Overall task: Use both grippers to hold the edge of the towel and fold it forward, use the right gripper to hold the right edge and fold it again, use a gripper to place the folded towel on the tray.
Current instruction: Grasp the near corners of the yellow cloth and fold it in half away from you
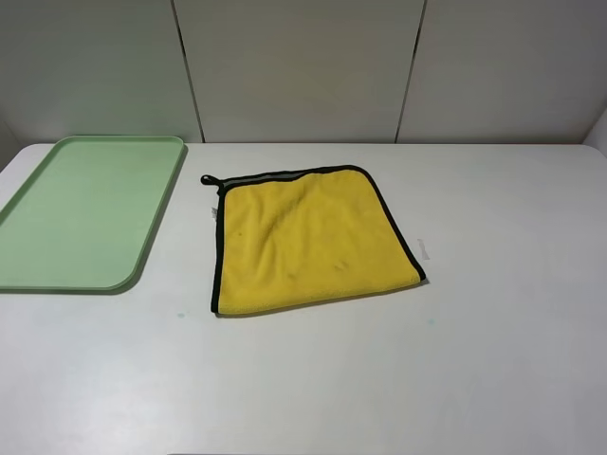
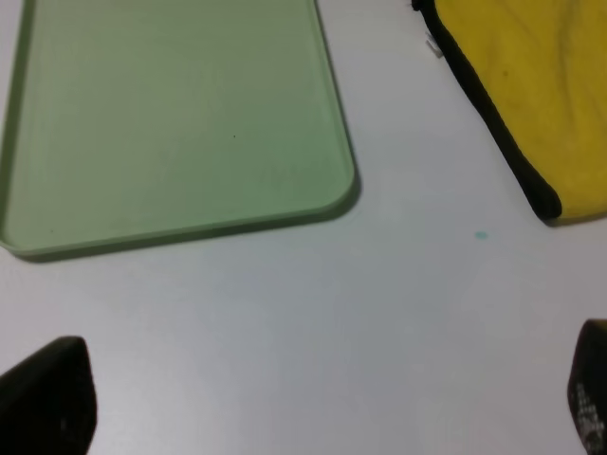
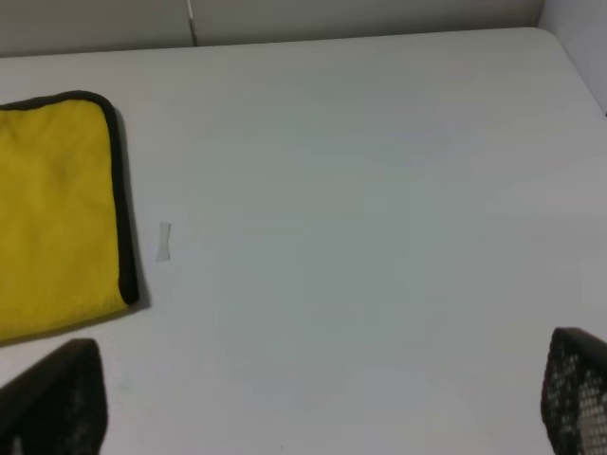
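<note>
Yellow microfibre lies flat near the middle of the white table: this is the towel, already doubled over, with a grey-faced second layer showing at the far edge. The edge of the towel shows as black trim along its left, far and right sides, with the corner loop sticking out at the far left corner. Along the near side the trim is hard to make out. Lying folded in half and square to the robot, the towel offers its near corners to both arms at once, which suits a two-handed forward fold. The pale green tray sits apart to the left with nothing in it, clear of the folding area yet close enough for the final placement. Neither arm appears in the high view. Each wrist view shows its own fingers at the two lower corners with only bare table between them, so the left gripper and the right gripper both stand wide and hold nothing. The left one hangs between the tray and the towel's left border, while the right one is off the towel's right side near a scrap of tape. This looks like a ready stance for the first grasp, which has not yet begun.
</note>
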You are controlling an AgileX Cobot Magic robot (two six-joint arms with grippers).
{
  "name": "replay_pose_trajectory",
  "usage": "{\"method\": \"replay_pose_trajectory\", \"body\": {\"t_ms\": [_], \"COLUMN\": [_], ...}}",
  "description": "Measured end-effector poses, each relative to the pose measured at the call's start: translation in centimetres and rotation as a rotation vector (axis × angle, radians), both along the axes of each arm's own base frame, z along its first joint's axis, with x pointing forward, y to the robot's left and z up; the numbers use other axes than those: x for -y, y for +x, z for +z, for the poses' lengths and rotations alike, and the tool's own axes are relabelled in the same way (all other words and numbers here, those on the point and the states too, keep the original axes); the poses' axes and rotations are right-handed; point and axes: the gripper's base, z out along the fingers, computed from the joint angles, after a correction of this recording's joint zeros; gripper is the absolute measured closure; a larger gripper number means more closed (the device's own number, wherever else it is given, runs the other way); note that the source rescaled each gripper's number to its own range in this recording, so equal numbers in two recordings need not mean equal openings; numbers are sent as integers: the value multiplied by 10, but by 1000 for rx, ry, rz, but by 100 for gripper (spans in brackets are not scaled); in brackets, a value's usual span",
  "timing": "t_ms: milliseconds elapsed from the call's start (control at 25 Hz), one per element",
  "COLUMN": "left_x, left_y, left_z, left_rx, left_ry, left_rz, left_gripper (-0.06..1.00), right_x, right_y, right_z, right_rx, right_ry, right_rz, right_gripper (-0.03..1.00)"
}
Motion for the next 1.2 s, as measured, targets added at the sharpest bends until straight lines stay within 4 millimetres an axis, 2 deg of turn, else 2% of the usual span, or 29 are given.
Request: {"method": "replay_pose_trajectory", "body": {"t_ms": [1200], "left_x": [0], "left_y": [0], "left_z": [0], "left_rx": [-1], "left_ry": [0], "left_rz": [0], "left_gripper": [-5], "right_x": [-3], "right_y": [0], "right_z": [0], "right_rx": [2], "right_ry": [31], "right_rz": [40], "right_gripper": [-3]}}
